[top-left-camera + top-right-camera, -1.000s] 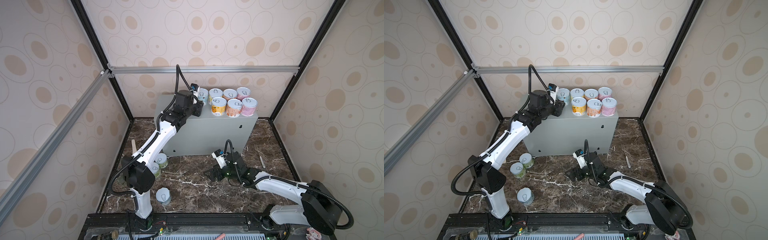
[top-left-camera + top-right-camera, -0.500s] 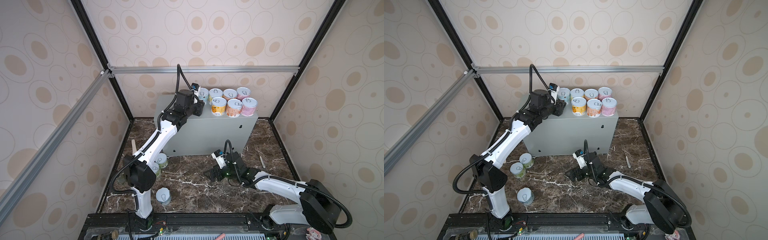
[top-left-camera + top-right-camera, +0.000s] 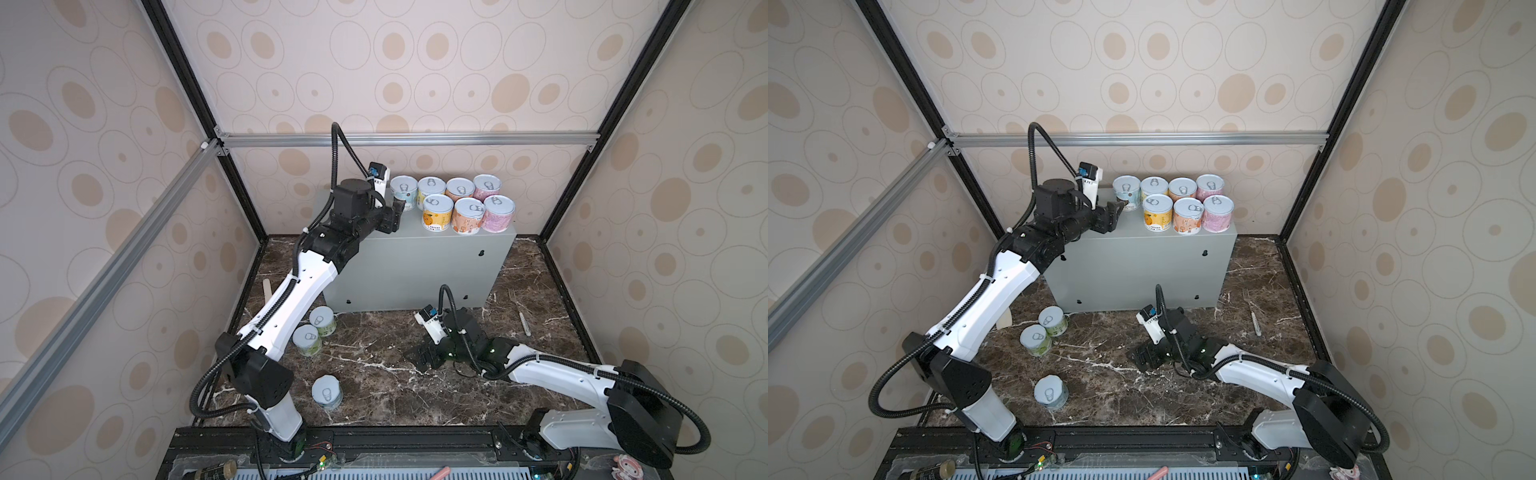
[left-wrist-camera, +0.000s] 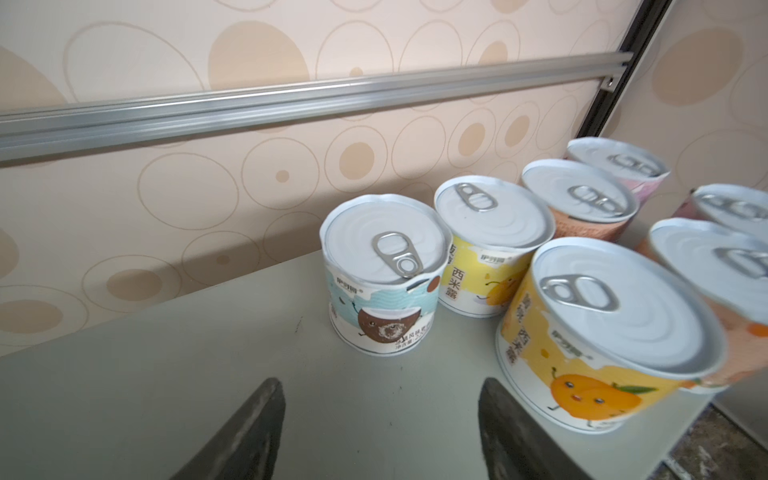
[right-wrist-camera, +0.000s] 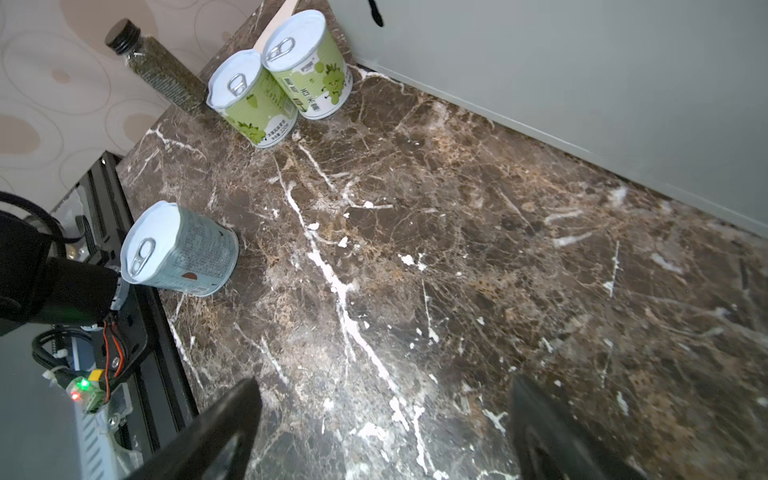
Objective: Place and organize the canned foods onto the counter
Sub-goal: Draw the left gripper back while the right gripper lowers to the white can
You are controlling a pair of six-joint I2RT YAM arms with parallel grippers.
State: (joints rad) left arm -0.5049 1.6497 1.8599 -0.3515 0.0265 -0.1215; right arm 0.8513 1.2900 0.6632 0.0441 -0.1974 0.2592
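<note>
Since a second ago: release of the short blue-labelled pull-tab can [image 4: 384,282] by the left fingers [image 4: 249,428]. Now spread to a middling gap, gripping nothing, just short of that can and clear of it. Elsewhere no change.

Nearest the front rail, on the dark brown white-veined marble surface [image 3: 395,399]: a second short blue-labelled can [image 3: 327,392], upright and alone. Farther in, the right fingers [image 5: 224,432], low over bare marble, spread wide, empty. Left of them, two short green-labelled cans [image 3: 306,338], upright, side by side and seemingly touching, close to the front left corner of the box. Off to the right, a slim silver fork [image 3: 521,318], flat on the marble.

Farthest, against the back wall: the large plain light-grey metal box surface [image 3: 415,266], carrying seven upright cans packed close at its right end. Front row, left to right: yellow-labelled can [image 3: 437,212], orange-labelled can [image 3: 468,216], pink-labelled can [image 3: 498,214]. Back row: the released blue one at the left end, then a rear yellow can [image 3: 431,191], a rear orange can [image 3: 460,189] and a rear pink can [image 3: 486,185].
</note>
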